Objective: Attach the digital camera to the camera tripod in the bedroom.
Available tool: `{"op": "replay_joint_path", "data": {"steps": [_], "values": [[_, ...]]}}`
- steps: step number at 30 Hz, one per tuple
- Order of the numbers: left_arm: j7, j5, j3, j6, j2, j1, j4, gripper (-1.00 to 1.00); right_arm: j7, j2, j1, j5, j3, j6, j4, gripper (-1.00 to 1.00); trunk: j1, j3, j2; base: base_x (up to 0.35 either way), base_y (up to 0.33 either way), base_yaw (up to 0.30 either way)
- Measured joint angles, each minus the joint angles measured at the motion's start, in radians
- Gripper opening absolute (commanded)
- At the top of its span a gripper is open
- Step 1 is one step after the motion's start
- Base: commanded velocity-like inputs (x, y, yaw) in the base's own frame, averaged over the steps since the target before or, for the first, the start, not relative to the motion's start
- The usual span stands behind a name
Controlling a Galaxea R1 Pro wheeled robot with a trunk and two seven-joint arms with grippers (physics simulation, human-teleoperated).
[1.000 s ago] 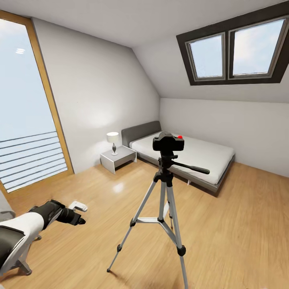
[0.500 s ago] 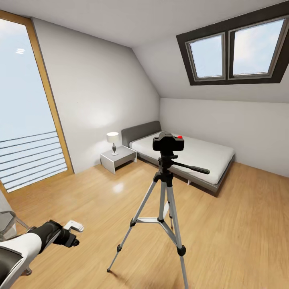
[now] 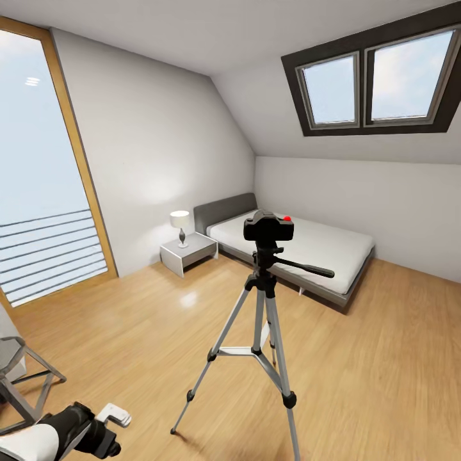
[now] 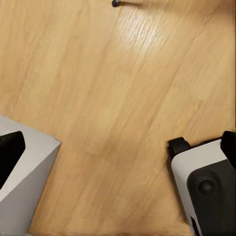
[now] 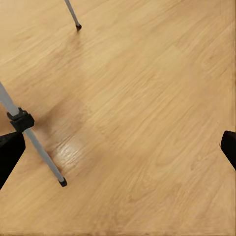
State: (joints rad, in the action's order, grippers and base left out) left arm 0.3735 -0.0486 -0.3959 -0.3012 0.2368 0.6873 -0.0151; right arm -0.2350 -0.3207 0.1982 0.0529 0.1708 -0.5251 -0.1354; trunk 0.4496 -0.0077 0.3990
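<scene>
Sunlight is washing over the bedroom's wood floor (image 3: pixel 147 320), and the digital camera (image 3: pixel 268 226) is sitting squarely on top of the camera tripod (image 3: pixel 259 326), so the job looks done or all but done. Left gripper (image 3: pixel 112 419) is hanging low by the floor, clutching nothing; how wide it is spread I cannot tell. Right gripper's fingertips (image 5: pixel 11 152) are standing wide apart, empty. Counting: one camera, one tripod, one bed (image 3: pixel 307 246), one lamp (image 3: pixel 180 226), two skylights (image 3: pixel 371 80).
</scene>
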Motion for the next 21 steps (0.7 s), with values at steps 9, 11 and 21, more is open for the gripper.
{"op": "replay_joint_path", "data": {"steps": [9,11,21], "values": [[-0.007,0.110,0.006,0.045,-0.044,-0.134,0.000,1.00,0.095,0.006,0.000,0.000,0.001,0.051,0.054,1.00,0.000,0.000,0.000,0.000,0.000,0.000],[-0.022,0.127,0.007,0.047,-0.059,-0.152,0.000,1.00,0.100,0.008,0.000,0.000,0.001,0.073,0.070,1.00,0.000,0.000,0.000,0.000,0.000,0.000],[-0.268,0.156,0.011,0.047,-0.194,-0.256,0.000,1.00,0.231,0.062,0.000,0.000,0.003,0.218,0.125,1.00,0.000,0.000,0.000,0.000,0.000,0.000]]}}
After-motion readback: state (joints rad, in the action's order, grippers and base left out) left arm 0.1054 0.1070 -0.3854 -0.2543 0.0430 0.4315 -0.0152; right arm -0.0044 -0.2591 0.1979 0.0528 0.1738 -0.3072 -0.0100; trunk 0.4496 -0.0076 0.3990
